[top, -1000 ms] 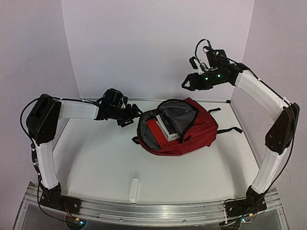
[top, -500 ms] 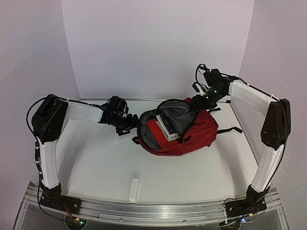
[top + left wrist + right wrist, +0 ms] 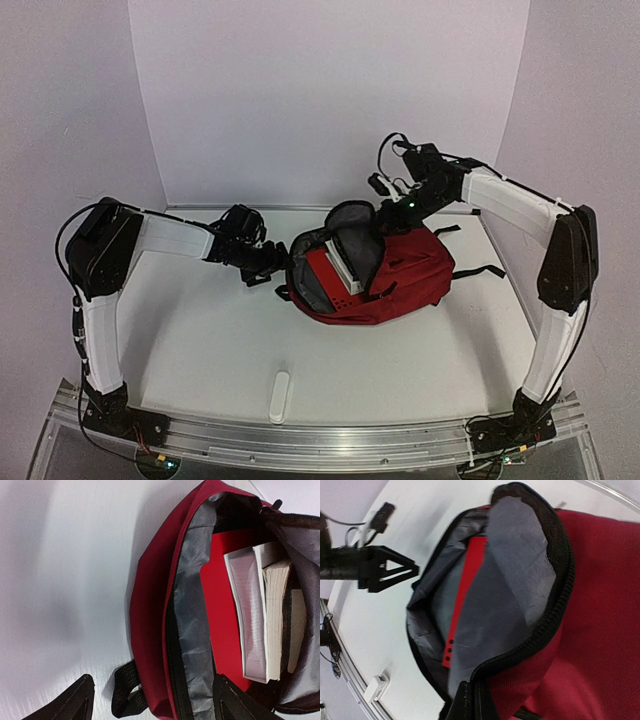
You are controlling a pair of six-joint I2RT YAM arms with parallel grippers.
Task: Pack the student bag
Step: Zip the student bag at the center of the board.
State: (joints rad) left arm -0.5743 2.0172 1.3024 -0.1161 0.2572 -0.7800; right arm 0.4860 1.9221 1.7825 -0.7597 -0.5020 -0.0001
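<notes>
Dark red fabric, black zipper, grey lining: the student bag lies on its side on the white tabletop, in the far middle, right of centre in the top view.

- Long axis runs roughly left to right. The open mouth faces left, toward the left arm; the closed base points right.
- Two black straps trail off the right end onto the tabletop.
- The upper flap stands raised, its grey lining showing. The body sags softly.

Contents: a flat red folder lies against the lower wall. Beside it are stacked books, page edges toward the mouth in the left wrist view. Their far ends are hidden by the flap, and the print on the spine is too small to read.

Left hand: open, fingers spread wide, just outside the mouth of the bag and holding nothing. In the left wrist view only the two fingertips enter at the bottom edge. A black strap loop lies between them.

Right hand: closed on the zippered rim of the flap, at the far right side of the opening. In the right wrist view only the tips show, cut off at the bottom, where the zipper track runs into them. How much fabric is pinched cannot be made out.

A small white oblong object lies near the front edge, well apart from the bag. What it is I cannot tell.
</notes>
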